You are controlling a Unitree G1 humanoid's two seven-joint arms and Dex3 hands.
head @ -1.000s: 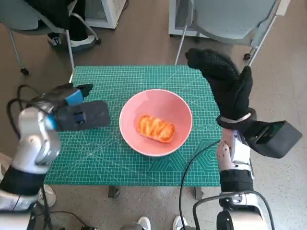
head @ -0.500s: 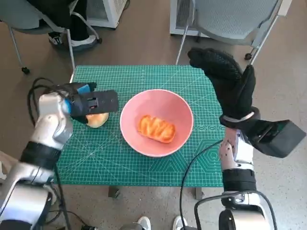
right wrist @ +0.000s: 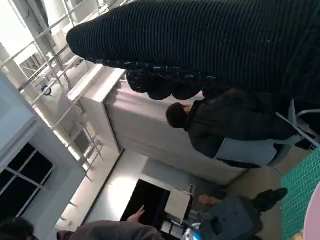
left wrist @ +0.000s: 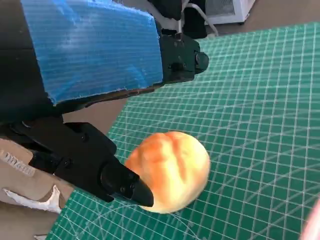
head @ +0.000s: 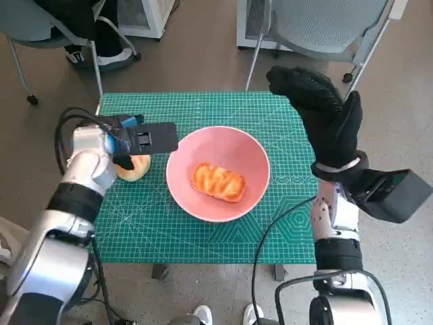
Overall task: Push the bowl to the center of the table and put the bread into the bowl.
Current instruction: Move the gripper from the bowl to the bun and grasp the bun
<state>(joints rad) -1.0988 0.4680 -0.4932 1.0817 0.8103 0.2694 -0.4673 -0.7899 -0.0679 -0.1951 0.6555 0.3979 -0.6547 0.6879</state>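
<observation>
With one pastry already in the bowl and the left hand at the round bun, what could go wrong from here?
1. The left hand sits over the round bun near the mat's left edge; a glancing touch could roll the bun off the table.
2. A fingertip meets the bun from one side only, so the bun may slip when lifted.
3. The pink bowl lies close by; the hand might nudge it off centre.
</observation>
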